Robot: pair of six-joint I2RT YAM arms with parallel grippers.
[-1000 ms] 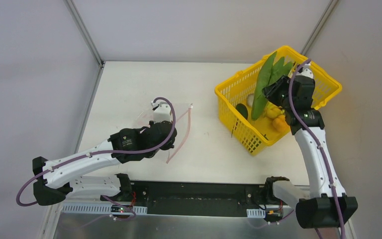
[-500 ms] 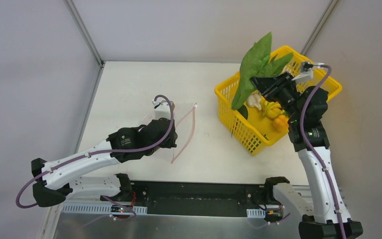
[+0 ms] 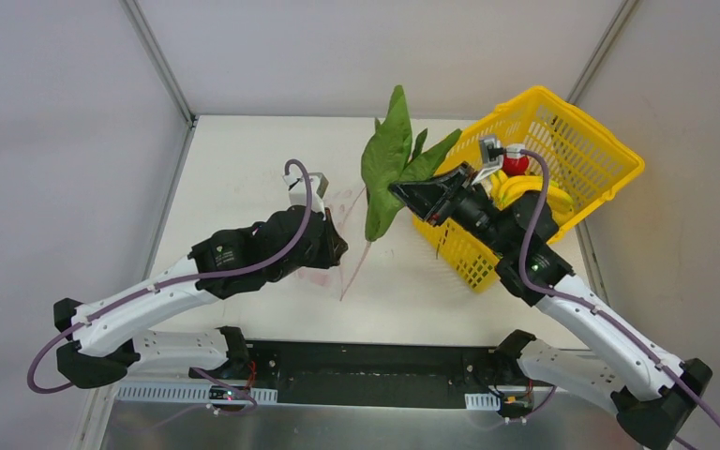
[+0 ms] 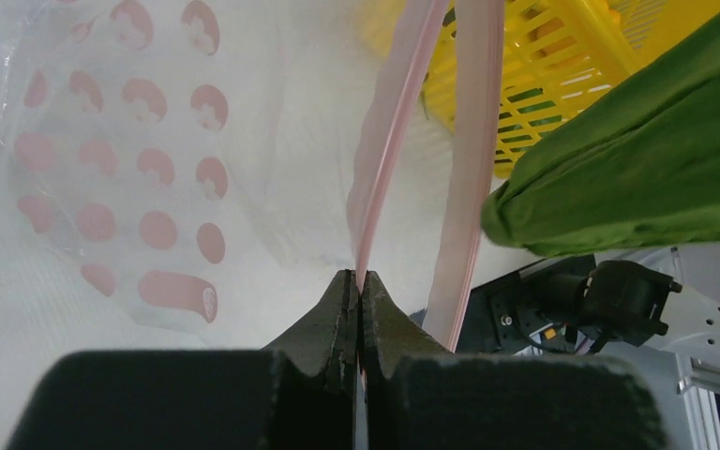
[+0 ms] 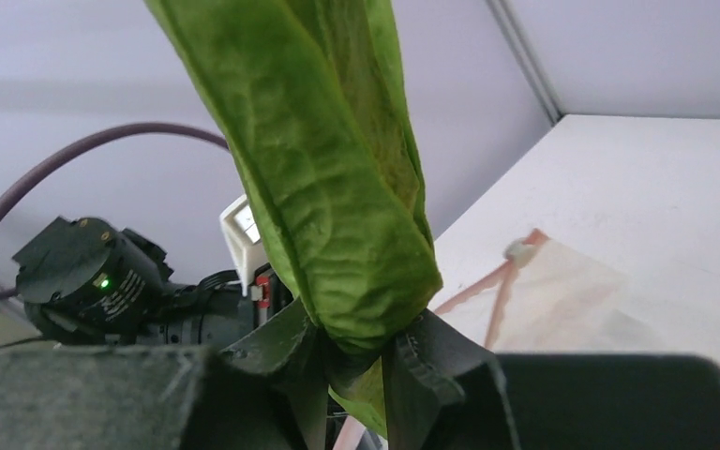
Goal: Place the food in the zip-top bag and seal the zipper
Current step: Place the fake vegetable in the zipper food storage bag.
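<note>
Green leafy food (image 3: 386,169) is pinched at its stem end by the right gripper (image 5: 356,349) and held in the air above the counter's (image 3: 234,159) middle, nearer the far edge. The zipper (image 4: 389,159) of the zip-top bag (image 4: 103,141), left of centre, is clamped in the closed left gripper (image 4: 357,286). A yellow basket (image 3: 600,159) is seen at the far right corner

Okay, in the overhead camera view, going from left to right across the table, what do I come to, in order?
left gripper, shut on the zipper → green leafy vegetable, held by the right gripper → yellow mesh basket
</note>
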